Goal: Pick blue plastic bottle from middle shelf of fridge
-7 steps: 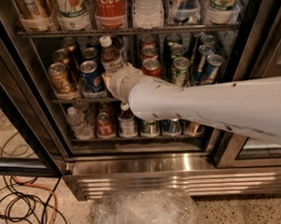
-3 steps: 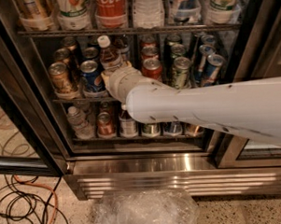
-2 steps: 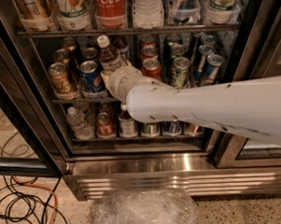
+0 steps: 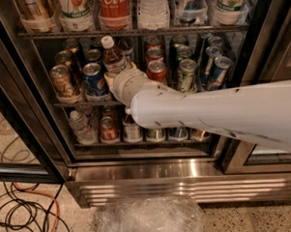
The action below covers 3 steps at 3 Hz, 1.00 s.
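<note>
Looks down into the fridge (image 4: pixel 37 122), black frame around wire racks. Shows a thick white arm (image 4: pixel 218 114) stretched in from 3 o'clock toward 10 o'clock, ending in a ribbed wrist in front of the middle shelf (image 4: pixel 72 104).

Puts the gripper (image 4: pixel 120 75) at the far end of that wrist, right at the lower part of the blue plastic bottle (image 4: pixel 114 55) and mostly hidden behind the wrist. Shows it clamped on the bottle.

Finds the blue plastic bottle standing on the middle shelf, at 11 o'clock from the picture's centre. White cap on top, dark liquid inside, taller than the cans around it.

- At 8 o'clock of the bottle, just beside it: a blue Pepsi can (image 4: pixel 94 77).
- Further toward 9 o'clock: a gold can (image 4: pixel 62 81).
- At 4 o'clock of the bottle: a red can (image 4: pixel 156 70), then a green can (image 4: pixel 186 73).
- At 12 o'clock, on the rack above: a Coca-Cola bottle (image 4: pixel 114 8).
- On the bottom rack, at 8 o'clock from the wrist: a small water bottle (image 4: pixel 79 123), then a row of cans partly behind the arm.
- Under the racks: the ribbed steel base (image 4: pixel 187 181).
- On the floor at 6 o'clock: crumpled clear plastic (image 4: pixel 147 218).
- On the floor at 8 o'clock: loose cables (image 4: pixel 24 210).
</note>
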Each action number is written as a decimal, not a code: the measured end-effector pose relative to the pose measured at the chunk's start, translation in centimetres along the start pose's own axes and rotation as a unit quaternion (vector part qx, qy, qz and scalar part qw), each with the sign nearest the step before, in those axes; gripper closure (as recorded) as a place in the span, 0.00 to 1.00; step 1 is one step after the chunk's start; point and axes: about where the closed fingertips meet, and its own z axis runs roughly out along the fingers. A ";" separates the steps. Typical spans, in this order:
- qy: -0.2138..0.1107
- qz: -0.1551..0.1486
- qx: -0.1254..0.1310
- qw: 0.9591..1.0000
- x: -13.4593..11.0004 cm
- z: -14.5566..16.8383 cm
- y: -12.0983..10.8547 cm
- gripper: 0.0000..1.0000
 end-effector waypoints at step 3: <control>-0.041 -0.033 0.097 0.994 -3.0 -4.6 -6.4 1.00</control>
